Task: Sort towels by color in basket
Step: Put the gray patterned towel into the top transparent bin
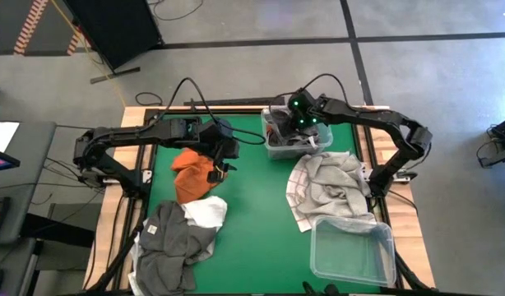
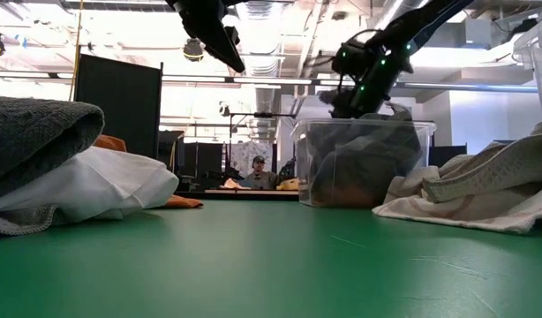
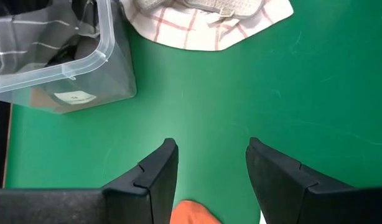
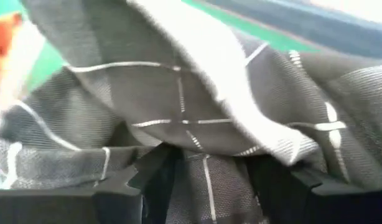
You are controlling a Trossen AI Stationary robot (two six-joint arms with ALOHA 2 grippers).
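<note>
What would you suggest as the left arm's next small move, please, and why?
Probably lower the left end effector straight down onto the orange towel. Its fingers stand open and empty above the green table, with the orange cloth just beneath them, while the right end effector is busy at the plaid towel in the clear bin.

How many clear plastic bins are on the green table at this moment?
2. One clear plastic bin sits at the table's far edge under the right gripper, holding grey plaid cloth. The other clear plastic bin is at the near right corner, apparently empty.
</note>
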